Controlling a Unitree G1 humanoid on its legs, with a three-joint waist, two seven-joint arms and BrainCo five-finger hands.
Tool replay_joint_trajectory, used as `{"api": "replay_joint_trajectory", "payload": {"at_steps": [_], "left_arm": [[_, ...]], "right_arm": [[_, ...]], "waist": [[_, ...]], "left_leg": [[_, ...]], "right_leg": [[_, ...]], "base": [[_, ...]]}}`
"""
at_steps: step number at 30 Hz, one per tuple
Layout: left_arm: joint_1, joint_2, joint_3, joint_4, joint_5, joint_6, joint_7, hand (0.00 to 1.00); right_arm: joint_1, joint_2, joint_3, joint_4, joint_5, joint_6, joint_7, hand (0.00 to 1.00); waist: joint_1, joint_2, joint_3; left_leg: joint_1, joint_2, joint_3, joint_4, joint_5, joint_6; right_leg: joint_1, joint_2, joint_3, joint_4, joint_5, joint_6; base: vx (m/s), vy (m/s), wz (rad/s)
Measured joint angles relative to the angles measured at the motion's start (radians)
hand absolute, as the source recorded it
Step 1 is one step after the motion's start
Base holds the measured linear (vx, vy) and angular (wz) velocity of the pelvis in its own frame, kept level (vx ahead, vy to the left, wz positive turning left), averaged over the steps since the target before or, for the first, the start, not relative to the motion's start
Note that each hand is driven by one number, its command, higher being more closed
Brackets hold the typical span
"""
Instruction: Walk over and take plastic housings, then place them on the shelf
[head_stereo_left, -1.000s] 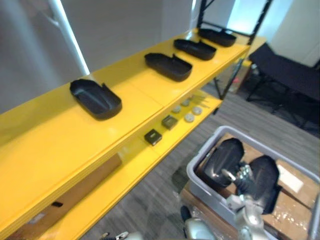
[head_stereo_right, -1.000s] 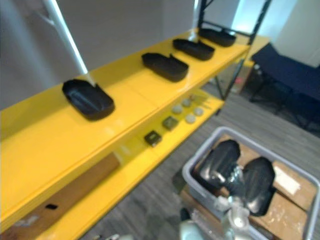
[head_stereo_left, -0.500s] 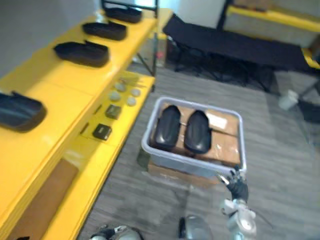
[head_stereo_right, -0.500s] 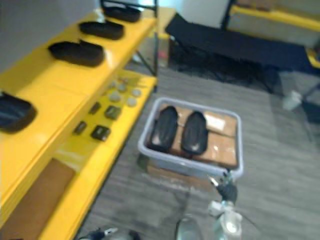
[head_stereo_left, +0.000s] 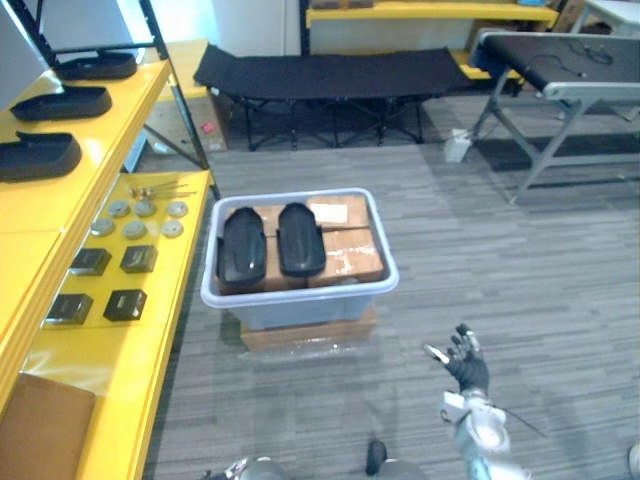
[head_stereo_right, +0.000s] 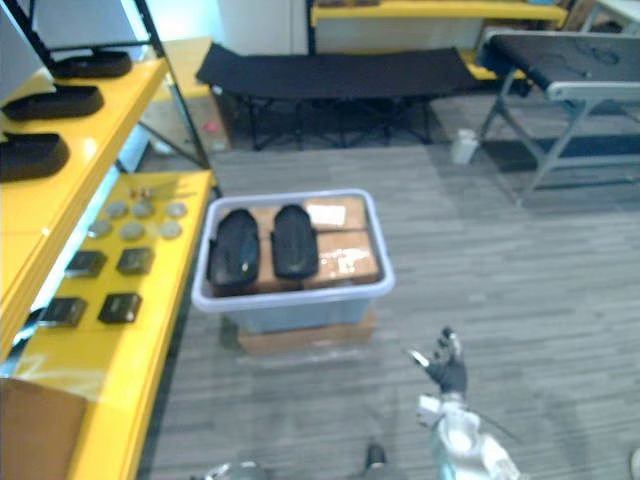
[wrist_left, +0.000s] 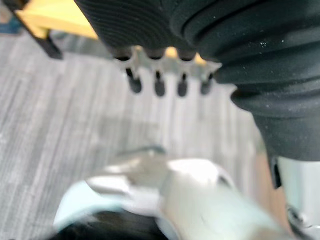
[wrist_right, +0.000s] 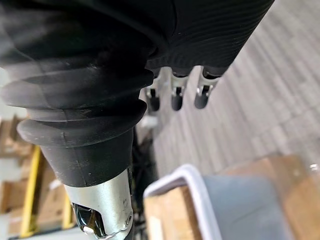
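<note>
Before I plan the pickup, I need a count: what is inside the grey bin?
Two black housings lie side by side, the left housing and the right housing, on brown cardboard boxes in the bin. Whatever is beneath the boxes is covered.

Grey plank floor (head_stereo_left: 500, 250), yellow shelving (head_stereo_left: 40, 210) at left, black folding cot (head_stereo_left: 330, 72) behind, grey-framed table (head_stereo_left: 590, 90) at right.
</note>
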Motion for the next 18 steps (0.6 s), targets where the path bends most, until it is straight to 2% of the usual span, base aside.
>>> {"api": "replay_joint_trajectory", "payload": {"at_steps": [3, 7, 8, 11, 13, 18], "left_arm": [[0.014, -0.001, 0.018, 0.001, 0.026, -0.002, 0.014, 0.00], [0.015, 0.002, 0.018, 0.001, 0.119, -0.001, -0.015, 0.00], [0.015, 0.002, 0.018, -0.001, 0.121, -0.001, -0.021, 0.00], [0.015, 0.000, 0.017, -0.009, 0.129, 0.006, -0.045, 0.00], [0.015, 0.000, 0.018, -0.016, 0.130, 0.007, -0.045, 0.00], [0.015, -0.003, 0.016, -0.034, 0.139, -0.002, -0.036, 0.00]], "right_arm": [[-0.001, 0.004, -0.054, 0.117, 0.028, 0.013, -0.001, 0.00], [-0.011, 0.006, -0.072, 0.178, 0.033, 0.013, -0.003, 0.00], [-0.016, 0.006, -0.072, 0.181, 0.034, 0.010, -0.005, 0.00], [-0.062, 0.006, -0.072, 0.204, 0.046, -0.013, -0.009, 0.00], [-0.084, 0.007, -0.071, 0.205, 0.057, -0.034, 0.001, 0.00], [-0.117, 0.007, -0.072, 0.204, 0.064, -0.050, 0.029, 0.00]], "waist": [[0.017, -0.014, 0.001], [0.019, -0.015, 0.002], [0.019, -0.016, 0.002], [0.023, -0.006, -0.001], [0.023, -0.002, -0.002], [0.026, -0.003, -0.002]], "left_leg": [[0.001, -0.031, -0.040, -0.018, 0.000, 0.000], [0.002, -0.067, -0.089, -0.034, 0.000, 0.002], [0.002, -0.078, -0.093, -0.040, 0.000, 0.005], [0.001, -0.089, -0.116, -0.039, 0.007, 0.013], [0.002, -0.093, -0.143, -0.040, 0.007, 0.013], [0.026, -0.098, -0.166, -0.040, 0.006, 0.015]], "right_leg": [[-0.002, -0.017, -0.015, -0.015, 0.007, 0.008], [-0.004, -0.039, -0.028, -0.017, 0.027, 0.020], [-0.006, -0.048, -0.029, -0.019, 0.052, 0.024], [-0.002, -0.050, -0.028, -0.034, 0.076, 0.029], [0.004, -0.052, -0.029, -0.035, 0.077, 0.030], [0.030, -0.056, -0.036, -0.035, 0.077, 0.030]], "base": [[-0.04, 0.038, -0.11], [0.04, 0.051, 0.01], [0.10, 0.048, 0.06], [0.15, 0.041, -0.03], [0.14, 0.024, -0.06], [0.07, 0.023, 0.02]]}}
